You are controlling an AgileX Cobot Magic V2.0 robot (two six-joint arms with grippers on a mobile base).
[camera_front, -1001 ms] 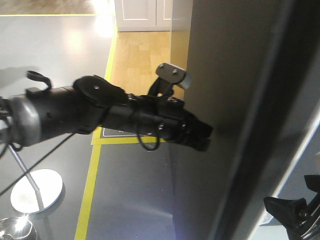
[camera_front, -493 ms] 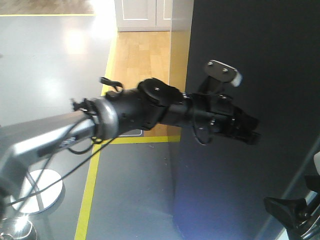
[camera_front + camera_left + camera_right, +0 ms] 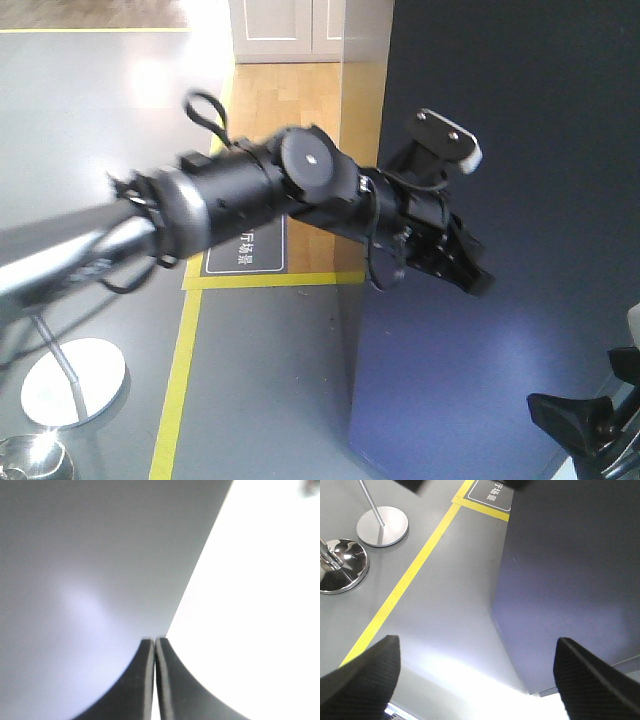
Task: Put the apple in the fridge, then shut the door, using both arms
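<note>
Door [image 3: 540,150] fills frame right, flat face directly ahead of the pinched-shut left hand [image 3: 476,280]; the wide-spread right hand [image 3: 475,645] sits lower in the frame, nearer the camera.

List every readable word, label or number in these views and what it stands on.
"厅场景": white characters, as they seem to read, on the dark floor sign, upper part hidden.
Dark marking on the silver link of the left arm: too blurred to read.
Nothing else legible.
</note>
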